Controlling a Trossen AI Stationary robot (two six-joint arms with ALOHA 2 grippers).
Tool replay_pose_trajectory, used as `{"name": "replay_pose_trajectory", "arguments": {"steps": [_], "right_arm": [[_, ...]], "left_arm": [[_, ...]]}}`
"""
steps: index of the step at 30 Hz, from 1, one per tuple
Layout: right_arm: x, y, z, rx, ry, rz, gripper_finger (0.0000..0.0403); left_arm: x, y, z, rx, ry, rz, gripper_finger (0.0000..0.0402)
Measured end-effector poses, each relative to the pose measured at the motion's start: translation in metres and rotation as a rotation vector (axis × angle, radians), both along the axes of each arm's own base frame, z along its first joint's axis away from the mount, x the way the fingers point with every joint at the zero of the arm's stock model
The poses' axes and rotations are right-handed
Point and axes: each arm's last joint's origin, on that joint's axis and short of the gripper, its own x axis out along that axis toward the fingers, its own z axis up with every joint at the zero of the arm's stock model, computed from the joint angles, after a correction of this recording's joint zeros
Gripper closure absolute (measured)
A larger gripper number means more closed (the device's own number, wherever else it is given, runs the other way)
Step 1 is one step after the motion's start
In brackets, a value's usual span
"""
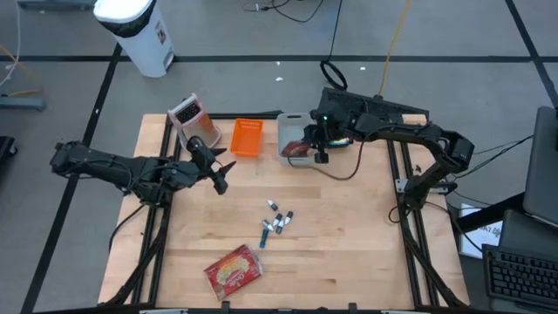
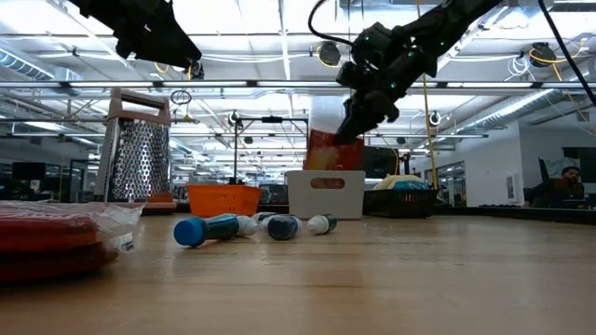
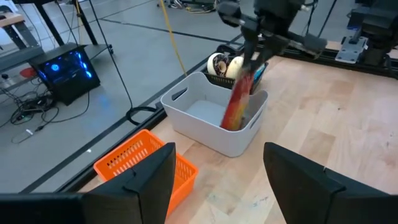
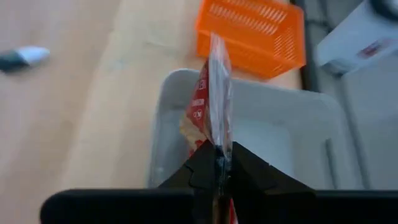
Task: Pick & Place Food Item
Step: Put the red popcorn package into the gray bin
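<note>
A red food packet (image 3: 238,102) hangs upright from my right gripper (image 1: 316,148), which is shut on it above the pale grey bin (image 1: 292,118) at the table's far middle. The packet's lower end (image 3: 232,122) reaches down inside the bin (image 3: 205,118); whether it touches the floor of the bin I cannot tell. My left gripper (image 1: 222,170) stands open and holds nothing, above the table left of the bin and near the orange basket. My right gripper pinches the packet's top edge (image 4: 217,140) between its two fingers. The fingers slant down from the table's right. The packet (image 2: 326,149) hangs below them, edge-on and nearly upright, with its lower end inside the bin's walls.
An orange basket (image 1: 247,137) stands just left of the bin, with a metal grater (image 1: 190,118) farther left. Several markers (image 1: 277,222) lie mid-table. A second red packet (image 1: 234,269) lies near the front edge. A dark basket of round items (image 3: 227,65) sits just right of the bin.
</note>
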Motion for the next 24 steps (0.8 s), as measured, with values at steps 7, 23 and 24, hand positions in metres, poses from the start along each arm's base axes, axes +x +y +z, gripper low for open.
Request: {"name": "replay_pose_trajectory", "arguments": {"steps": [7,23,24], "right_arm": [[0.006,0.010,-0.014,-0.228,0.046,0.022,0.0310],[0.009,0.018,-0.026,-0.547,-0.102,0.083,0.0246],[0.008,0.018,-0.027,-0.573,-0.106,0.081,0.0245]], "left_arm": [[0.000,0.000,0.000,-0.002,0.000,-0.003,0.0160],[0.000,0.000,0.000,-0.004,-0.001,-0.001,0.0160],[0.000,0.000,0.000,-0.004,-0.001,-0.001,0.0160]]}}
